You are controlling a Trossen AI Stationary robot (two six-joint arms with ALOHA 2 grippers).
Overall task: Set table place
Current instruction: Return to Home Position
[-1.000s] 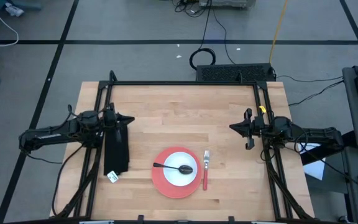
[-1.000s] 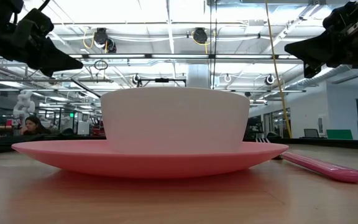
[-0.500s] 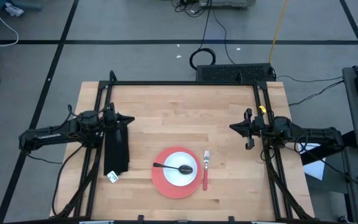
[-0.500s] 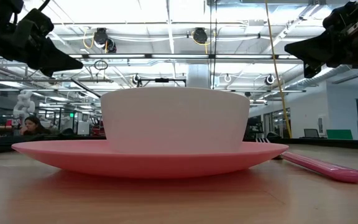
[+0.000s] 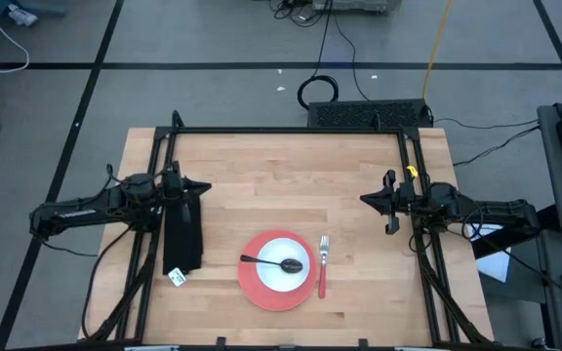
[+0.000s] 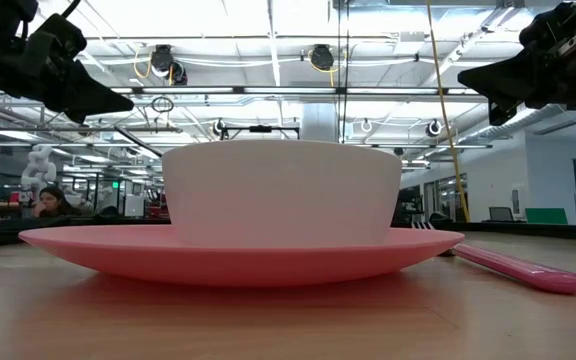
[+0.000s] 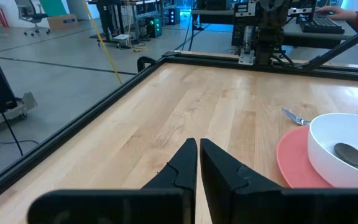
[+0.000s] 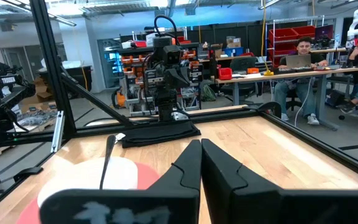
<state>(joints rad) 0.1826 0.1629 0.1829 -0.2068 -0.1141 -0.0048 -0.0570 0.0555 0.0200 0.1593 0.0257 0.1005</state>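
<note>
A white bowl (image 5: 283,265) sits on a pink plate (image 5: 261,291) near the front middle of the light-wood table (image 5: 281,175). A dark spoon (image 5: 271,262) rests in the bowl. A fork with a pink handle (image 5: 322,268) lies on the table just right of the plate. My left gripper (image 5: 206,187) is shut and empty at the table's left side, above a black cloth (image 5: 183,234). My right gripper (image 5: 365,200) is shut and empty at the table's right side. Both hover above the table in the low view: the left gripper (image 6: 123,102) and the right gripper (image 6: 465,78).
Black frame rails (image 5: 291,131) run along the far edge and down both sides of the table. A small white tag (image 5: 177,278) lies at the cloth's near end. Bare wood lies between the two grippers. People sit at desks beyond the table (image 8: 303,53).
</note>
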